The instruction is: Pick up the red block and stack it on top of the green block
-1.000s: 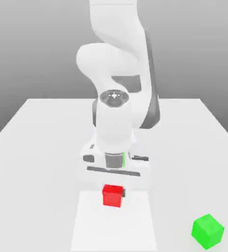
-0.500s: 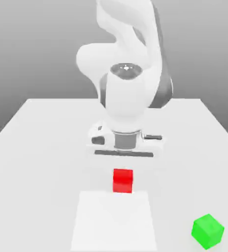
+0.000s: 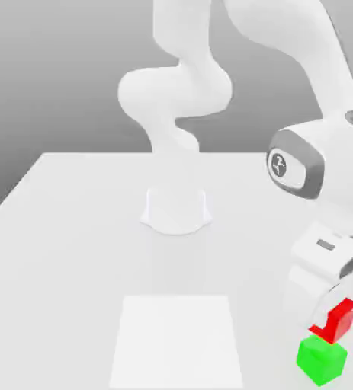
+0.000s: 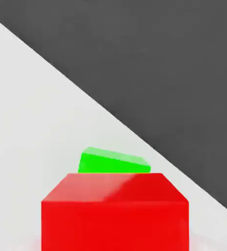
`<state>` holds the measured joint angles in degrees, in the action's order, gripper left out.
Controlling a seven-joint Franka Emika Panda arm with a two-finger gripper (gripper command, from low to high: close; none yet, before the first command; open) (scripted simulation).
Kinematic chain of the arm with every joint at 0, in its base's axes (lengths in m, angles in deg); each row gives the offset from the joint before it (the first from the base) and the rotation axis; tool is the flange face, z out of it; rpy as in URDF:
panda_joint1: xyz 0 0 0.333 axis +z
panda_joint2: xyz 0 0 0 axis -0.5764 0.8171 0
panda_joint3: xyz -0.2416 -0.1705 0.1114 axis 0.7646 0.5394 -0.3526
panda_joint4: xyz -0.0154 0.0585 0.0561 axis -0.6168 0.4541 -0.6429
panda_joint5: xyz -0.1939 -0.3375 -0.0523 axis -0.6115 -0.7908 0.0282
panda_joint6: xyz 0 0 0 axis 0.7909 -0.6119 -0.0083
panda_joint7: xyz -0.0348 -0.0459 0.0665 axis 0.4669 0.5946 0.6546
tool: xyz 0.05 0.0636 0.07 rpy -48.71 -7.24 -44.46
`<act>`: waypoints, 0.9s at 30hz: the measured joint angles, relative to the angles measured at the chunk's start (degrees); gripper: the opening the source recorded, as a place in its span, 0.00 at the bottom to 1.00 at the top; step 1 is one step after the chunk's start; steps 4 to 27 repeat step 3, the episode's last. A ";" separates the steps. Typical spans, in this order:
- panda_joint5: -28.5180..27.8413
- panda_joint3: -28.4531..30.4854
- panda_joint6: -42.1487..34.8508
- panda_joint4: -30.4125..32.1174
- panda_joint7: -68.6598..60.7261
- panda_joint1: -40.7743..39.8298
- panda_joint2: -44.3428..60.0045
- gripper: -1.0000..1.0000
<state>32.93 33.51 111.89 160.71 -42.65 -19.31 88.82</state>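
Exterior view: I see the end effector [image 3: 333, 324] closed on the red block [image 3: 339, 320], tilted, just above the green block [image 3: 322, 359] on the bench [image 3: 72, 251]; touching perhaps, I cannot tell.

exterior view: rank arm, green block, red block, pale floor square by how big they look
1. Arm, largest by far.
2. Pale square on the table.
3. Green block.
4. Red block, partly hidden by the hand, so its place after green is unsure.

Red block [image 3: 339, 320] just above green block [image 3: 322, 359], at table [image 3: 72, 228] edge.
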 joint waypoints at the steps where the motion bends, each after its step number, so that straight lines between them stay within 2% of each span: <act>1: 0.00 0.00 0.00 0.00 0.00 0.00 0.00 1.00; 27: 0.00 0.00 0.00 0.00 0.00 0.00 0.00 1.00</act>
